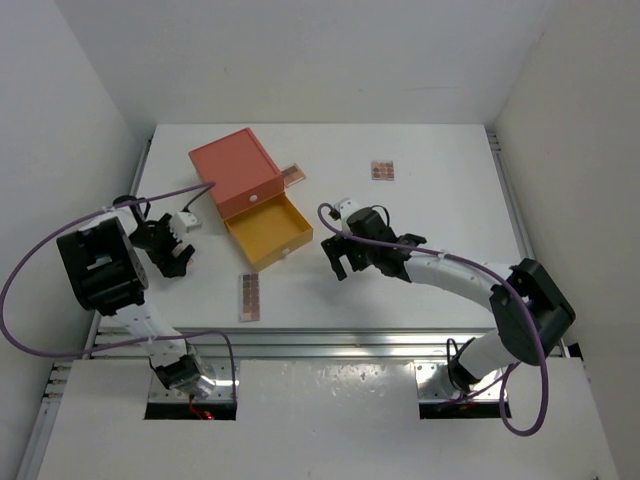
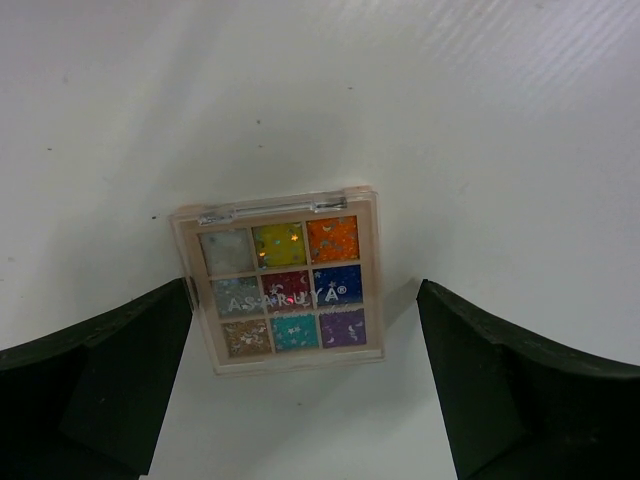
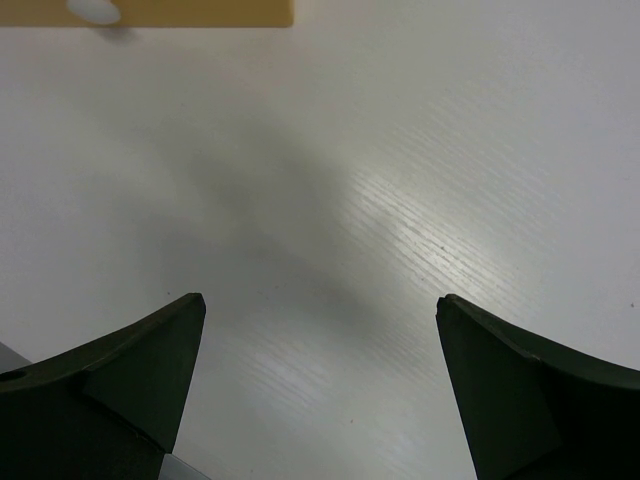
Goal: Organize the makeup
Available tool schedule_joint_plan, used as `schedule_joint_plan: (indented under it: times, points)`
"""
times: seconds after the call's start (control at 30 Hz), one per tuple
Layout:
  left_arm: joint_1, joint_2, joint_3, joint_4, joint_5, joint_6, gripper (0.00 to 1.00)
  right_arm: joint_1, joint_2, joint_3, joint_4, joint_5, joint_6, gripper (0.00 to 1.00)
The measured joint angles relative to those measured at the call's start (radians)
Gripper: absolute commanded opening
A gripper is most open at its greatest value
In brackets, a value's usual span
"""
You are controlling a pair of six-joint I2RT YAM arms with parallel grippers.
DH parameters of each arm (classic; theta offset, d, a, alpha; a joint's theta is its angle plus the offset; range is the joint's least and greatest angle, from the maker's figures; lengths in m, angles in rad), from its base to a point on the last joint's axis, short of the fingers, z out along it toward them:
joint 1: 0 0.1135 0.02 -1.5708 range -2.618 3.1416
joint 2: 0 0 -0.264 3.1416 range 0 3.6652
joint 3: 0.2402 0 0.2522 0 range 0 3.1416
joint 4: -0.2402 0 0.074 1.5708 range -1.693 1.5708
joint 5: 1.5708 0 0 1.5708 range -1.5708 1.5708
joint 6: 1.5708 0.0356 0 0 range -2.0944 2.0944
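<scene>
Altogether four palettes (image 1: 383, 170) (image 1: 249, 297) (image 1: 291, 175) (image 1: 187, 220), one drawer box (image 1: 236, 172)

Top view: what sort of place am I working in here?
Probably a lab test cell: a white table enclosed by plain white walls, aluminium rails along its near edge, and a drawer box and palettes set out.

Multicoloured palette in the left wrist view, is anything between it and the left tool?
Nothing visible does. The multicoloured palette lies flat on the white table, framed by the left tool's open fingers, with no other object near it.
</scene>
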Motion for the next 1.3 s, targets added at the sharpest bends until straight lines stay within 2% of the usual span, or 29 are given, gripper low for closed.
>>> schedule_joint_plan:
  times: [0.17, 0.5, 0.63, 0.67, 0.8, 0.9, 1.13, 1.3]
  points:
    - [-0.006, 0.002, 0.000, -0.032, 0.011, 0.003, 1.00, 0.000, 0.000, 0.000, -0.011, 0.010, 0.002, 0.99]
    - [-0.051, -0.016, -0.035, 0.066, -0.075, -0.069, 1.00, -0.004, 0.000, 0.000, -0.018, 0.029, 0.002, 0.99]
    - [-0.069, -0.021, -0.043, 0.065, -0.094, -0.093, 0.82, -0.012, 0.000, 0.000, -0.018, 0.029, 0.002, 0.99]
    - [-0.071, -0.020, -0.043, 0.063, -0.093, -0.098, 0.72, -0.013, 0.000, 0.000, -0.018, 0.029, 0.002, 0.99]
    - [-0.071, -0.014, -0.035, 0.062, -0.091, -0.105, 0.56, -0.016, 0.000, 0.000, -0.020, 0.035, 0.001, 0.99]
    - [-0.069, -0.011, -0.024, 0.046, -0.081, -0.102, 0.49, -0.016, 0.000, 0.000, -0.022, 0.047, 0.001, 0.99]
    - [-0.064, -0.017, -0.003, -0.038, -0.013, -0.105, 0.47, -0.018, 0.000, 0.000, -0.024, 0.056, 0.002, 0.99]
    - [-0.079, -0.158, 0.029, -0.146, 0.045, -0.137, 0.47, -0.024, -0.010, 0.000, -0.025, 0.079, 0.021, 0.99]
